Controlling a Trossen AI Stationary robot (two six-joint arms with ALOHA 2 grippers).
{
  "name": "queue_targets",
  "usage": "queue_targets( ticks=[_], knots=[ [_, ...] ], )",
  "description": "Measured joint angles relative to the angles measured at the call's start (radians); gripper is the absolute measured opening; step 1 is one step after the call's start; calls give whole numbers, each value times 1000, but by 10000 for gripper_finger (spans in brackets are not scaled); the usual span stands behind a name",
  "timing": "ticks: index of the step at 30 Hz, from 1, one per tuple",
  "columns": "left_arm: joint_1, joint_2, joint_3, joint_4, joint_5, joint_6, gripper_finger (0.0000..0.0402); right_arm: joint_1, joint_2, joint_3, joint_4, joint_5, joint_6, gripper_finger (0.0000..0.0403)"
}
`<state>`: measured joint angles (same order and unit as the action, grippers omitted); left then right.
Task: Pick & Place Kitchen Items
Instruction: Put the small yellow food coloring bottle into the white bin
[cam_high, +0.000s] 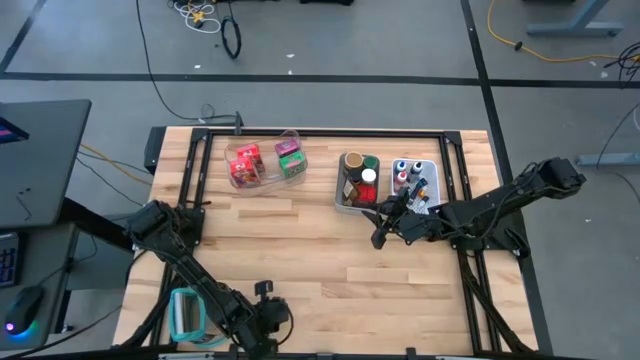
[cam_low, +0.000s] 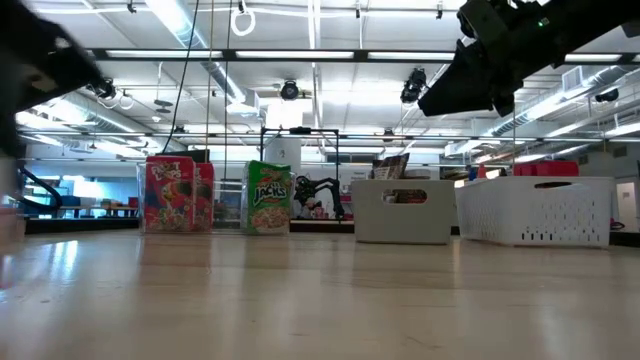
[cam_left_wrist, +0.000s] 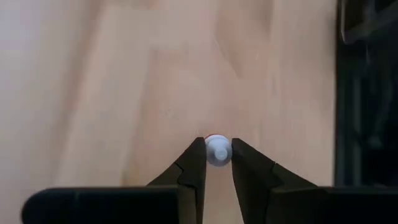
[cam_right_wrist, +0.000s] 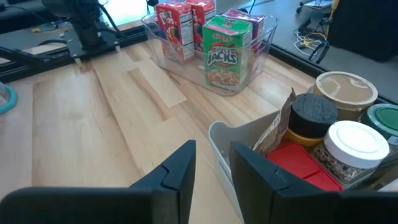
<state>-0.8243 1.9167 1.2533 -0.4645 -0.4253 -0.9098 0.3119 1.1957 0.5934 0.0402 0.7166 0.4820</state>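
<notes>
Dark left hand (cam_left_wrist: 217, 163) pinches small round white piece (cam_left_wrist: 217, 150) over smooth wood.

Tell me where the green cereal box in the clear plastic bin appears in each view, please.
High view: green cereal box at the bin's right end, far side of the table.
Low view: box left of centre, right of the red boxes.
Left wrist view: not in it.
Right wrist view: box at upper centre.
Shared landmark: the clear plastic bin, always around it.
</notes>
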Motion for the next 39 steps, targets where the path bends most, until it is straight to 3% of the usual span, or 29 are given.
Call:
queue_targets(
  ticks=[4, 8, 16, 19, 27, 32, 39],
  knots=[
    [31, 0, 0, 13, -113, 5, 62, 0, 0, 0, 10, 0, 3, 110],
    [98, 0, 0, 13, -140, 0, 69, 0, 0, 0, 11, -40, -47, 110],
    [268, 0, 0, 94, -188, 119, 67, 0, 15, 0, 53, -427, -201, 110],
    [325, 0, 0, 181, -216, 227, 71, 0, 47, 0, 106, -512, -254, 110],
    [434, 0, 0, 465, -183, 448, 66, 0, 186, 1, 204, -574, -356, 110],
    [457, 0, 0, 478, -174, 470, 73, -2, 219, 1, 206, -570, -386, 120],
    [458, 0, 0, 486, -182, 480, 67, -2, 219, 1, 231, -568, -389, 167]
  ],
)
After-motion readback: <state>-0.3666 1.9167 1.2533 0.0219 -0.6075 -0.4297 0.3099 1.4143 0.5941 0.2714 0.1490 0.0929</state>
